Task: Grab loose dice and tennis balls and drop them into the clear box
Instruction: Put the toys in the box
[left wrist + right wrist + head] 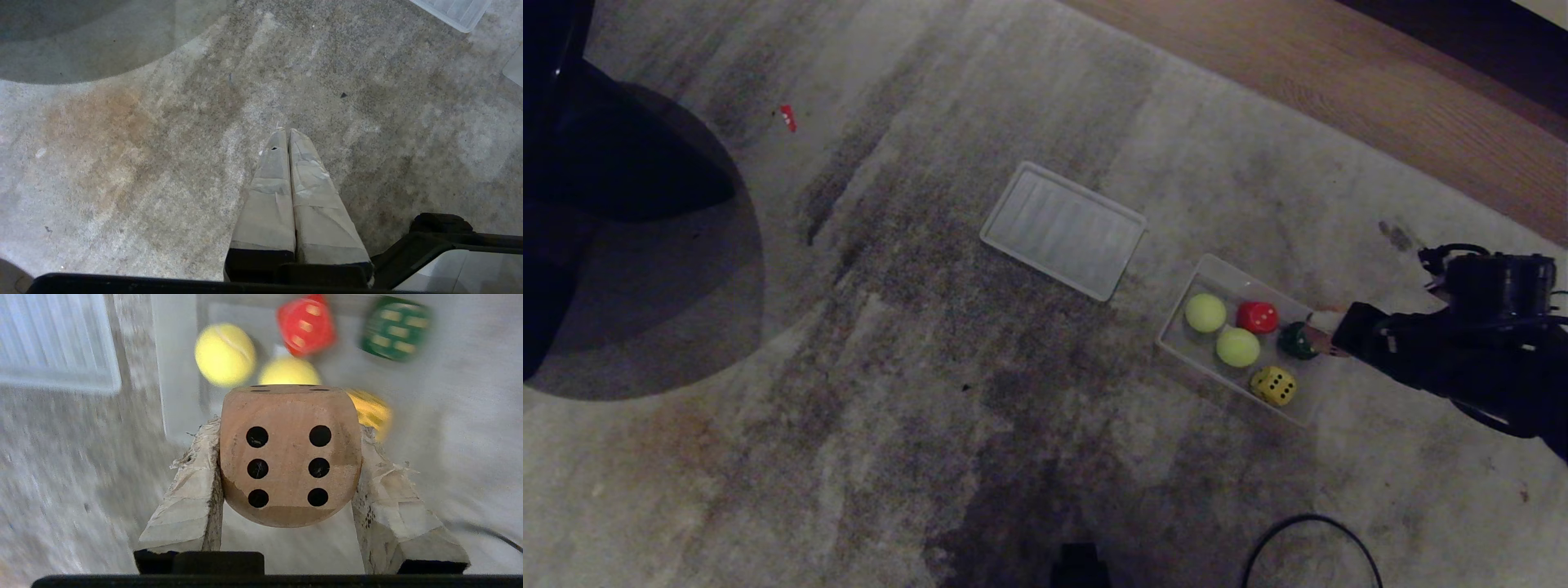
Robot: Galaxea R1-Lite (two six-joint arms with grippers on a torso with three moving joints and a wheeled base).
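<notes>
Right now the right gripper (291, 457) has its two padded fingers (192, 490) about half open, and they squeeze the tan wooden die (290, 455) from both sides. That die sits straight between them, and its side with six black dots, in two rows of three, faces the wrist camera. In the head view the right arm comes in from 3 o'clock, and its tip is at the near wall of the clear box (1180, 314), just beside the dark green die (1296, 340). The box lies on the grey carpet (849, 367) at about 4 o'clock from the middle of that view, and its long side runs from 10 o'clock to 4 o'clock. Inside it are two tennis balls (1205, 312), side by side, the red die (1258, 317) and the yellow die (1274, 385). Whether the green die is inside the wall or on it is hard to tell. The flat ribbed lid (1063, 229) lies on the carpet at 10 o'clock from the box, a little apart. The left gripper (286, 134) hangs over bare carpet with its fingers pressed together, holding nothing.
</notes>
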